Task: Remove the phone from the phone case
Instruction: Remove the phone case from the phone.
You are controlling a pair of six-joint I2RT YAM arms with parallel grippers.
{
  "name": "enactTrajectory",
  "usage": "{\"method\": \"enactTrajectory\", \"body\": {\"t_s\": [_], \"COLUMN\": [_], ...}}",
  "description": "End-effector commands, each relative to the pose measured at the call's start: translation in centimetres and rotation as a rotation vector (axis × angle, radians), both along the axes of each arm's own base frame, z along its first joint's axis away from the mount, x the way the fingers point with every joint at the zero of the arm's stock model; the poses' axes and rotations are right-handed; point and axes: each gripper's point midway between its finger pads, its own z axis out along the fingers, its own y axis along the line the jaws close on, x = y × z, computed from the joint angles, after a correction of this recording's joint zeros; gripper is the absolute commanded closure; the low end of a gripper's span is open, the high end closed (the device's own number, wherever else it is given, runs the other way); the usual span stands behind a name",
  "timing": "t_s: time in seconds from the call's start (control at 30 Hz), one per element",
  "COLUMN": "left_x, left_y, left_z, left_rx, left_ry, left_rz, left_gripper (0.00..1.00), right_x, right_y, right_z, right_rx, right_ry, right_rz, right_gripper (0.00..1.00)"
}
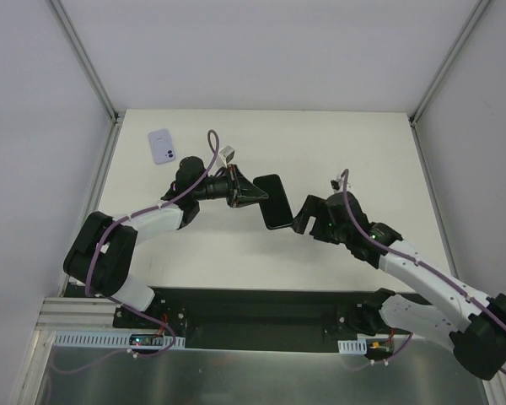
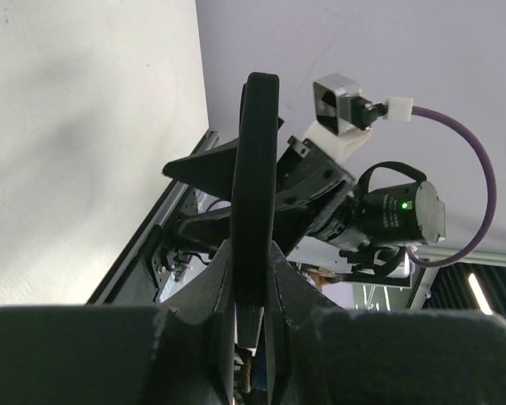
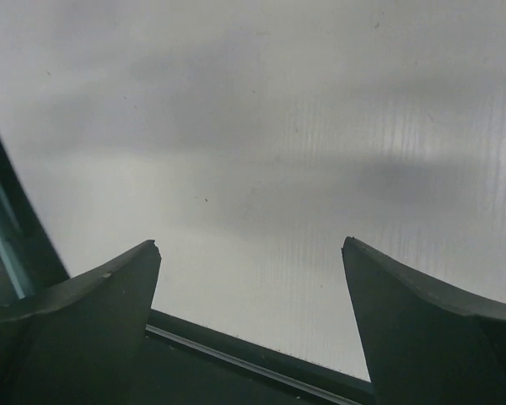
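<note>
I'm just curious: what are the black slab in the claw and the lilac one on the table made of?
Black slab: probably matte rubbery plastic, going by its dull, rounded, glare-free edge. Lilac slab: smooth, perhaps plastic or glass; too small to tell.

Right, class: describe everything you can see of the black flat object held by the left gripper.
The black flat object is a thin, matte, round-cornered rectangle. The left gripper is shut on one long edge, holding it over the table. The left wrist view shows it edge-on. Nothing else visibly touches it.
</note>
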Motion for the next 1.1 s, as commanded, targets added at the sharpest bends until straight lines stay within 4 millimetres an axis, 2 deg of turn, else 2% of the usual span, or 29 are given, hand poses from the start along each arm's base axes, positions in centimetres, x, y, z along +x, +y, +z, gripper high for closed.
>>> {"method": "enactTrajectory", "body": {"t_s": [0.0, 0.23, 0.37, 0.47, 0.73, 0.97, 1.07], "left_x": [-1.0, -0.8, -0.9, -1.0, -1.1, -0.8, -0.6], "left_y": [-0.2, -0.2, -0.2, -0.2, -0.2, -0.5, -0.5], "left_z": [5.3, 5.3, 5.8, 6.0, 6.4, 6.5, 6.9], "left_rx": [-0.100, -0.099, -0.107, -0.110, -0.118, -0.149, -0.178], "left_ry": [-0.160, -0.153, -0.164, -0.168, -0.177, -0.158, -0.147], "left_rz": [-0.047, -0.050, -0.055, -0.058, -0.061, -0.071, -0.069], "left_gripper": [1.00, 1.00, 1.00, 1.00, 1.00, 1.00, 1.00], "right_x": [0.2, -0.6, -0.2, 0.0, -0.2, -0.6, -0.5], "right_y": [-0.4, -1.0, -0.2, 0.4, 0.9, 3.1, 3.3], "right_z": [4.0, 5.7, 6.9, 7.0, 6.2, 4.3, 3.5], "right_rx": [0.141, 0.236, 0.293, 0.302, 0.297, 0.349, 0.353], "right_ry": [-0.091, -0.107, -0.123, -0.112, -0.088, -0.013, 0.000], "right_rz": [-0.007, 0.002, 0.017, 0.030, 0.062, 0.149, 0.150], "right_gripper": [0.08, 0.07, 0.08, 0.07, 0.07, 0.08, 0.08]}}
